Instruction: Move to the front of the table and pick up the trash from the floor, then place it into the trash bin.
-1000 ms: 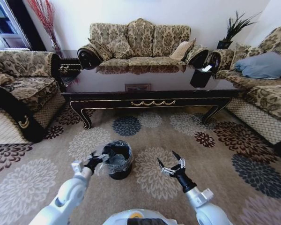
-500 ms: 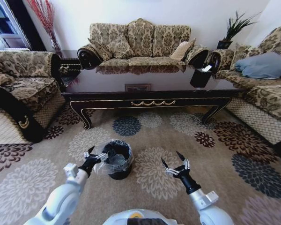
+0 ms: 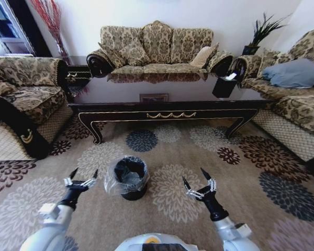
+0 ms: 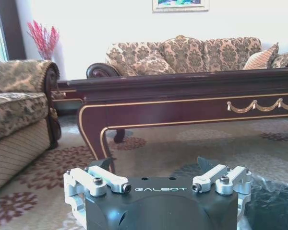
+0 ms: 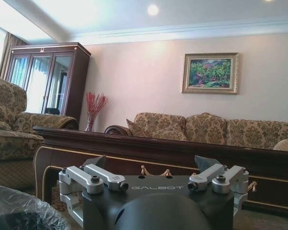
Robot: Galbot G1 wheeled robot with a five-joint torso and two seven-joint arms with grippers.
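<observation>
The black trash bin [image 3: 130,178] with its clear liner stands on the patterned carpet floor [image 3: 172,196] in front of the dark wood table [image 3: 167,112]. My left gripper [image 3: 83,174] hangs open and empty just left of the bin, apart from its rim. On the bin's right, about a hand's width off, my right gripper [image 3: 194,178] is also open and empty. The left wrist view has the left gripper [image 4: 154,165], the table [image 4: 182,93] and the liner's edge [image 4: 273,199]. The right wrist view has the right gripper [image 5: 151,163] and the liner [image 5: 14,211]. The trash is out of view.
Patterned sofas close in the left [image 3: 21,99], the back [image 3: 157,49] and the right [image 3: 298,99]. A black tissue box [image 3: 223,85] sits on the table's right end. Open carpet lies between me and the table.
My left gripper has drawn back from the bin's rim and moved left, its fingers open. My right gripper has risen slightly. The bin has stayed in place.
</observation>
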